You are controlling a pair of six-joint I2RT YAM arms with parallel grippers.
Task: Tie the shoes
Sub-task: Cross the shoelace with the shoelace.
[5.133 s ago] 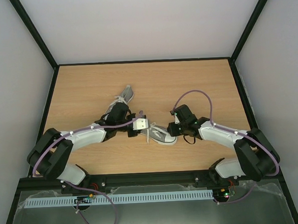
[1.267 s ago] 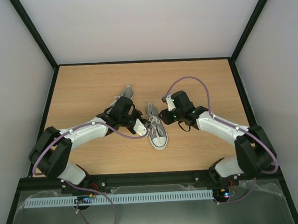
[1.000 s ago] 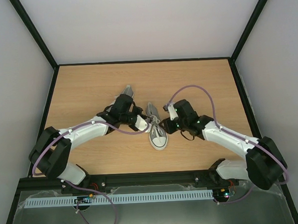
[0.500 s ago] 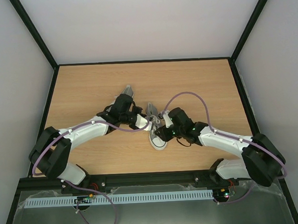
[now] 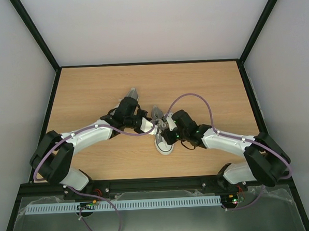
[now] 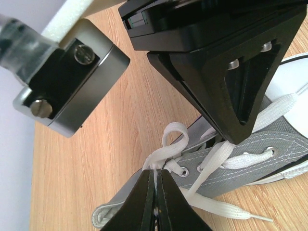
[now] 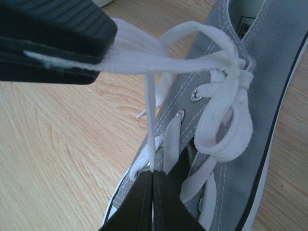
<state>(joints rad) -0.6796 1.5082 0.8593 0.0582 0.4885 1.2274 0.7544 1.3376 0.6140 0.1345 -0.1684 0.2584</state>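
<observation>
Fingers of the left gripper (image 6: 155, 179): pressed flat together, with a white lace (image 6: 161, 155) caught at the tips. The right wrist camera confirms the hold. There the lace comes out flat and wide from under the left side's ribbed black pad.

Fingers of the right gripper (image 7: 151, 177): closed to a slit, pinching a strand (image 7: 149, 115). The strand runs straight up, edge-on, from the tips to the flat lace above. It looks drawn tight.

Near shoe (image 5: 164, 144): grey canvas, sits mid-table (image 5: 210, 86) with laces facing up. Its white toe cap points toward the arm bases, heel away. From the top camera I see both grippers meeting over its lacing, tips just beside each other, the left arm reaching in from the left and the right arm from the right.

Loop (image 7: 230, 127): a limp white loop lies over the upper eyelets (image 7: 194, 96), hanging down along the lacing.

Loose end (image 6: 226, 211): a free lace end lies on the wood beside the near shoe's side.

Far shoe (image 5: 133, 94): beyond the left wrist and partly hidden by it, up and left of the near shoe, apart from it. I cannot tell how its laces lie.
</observation>
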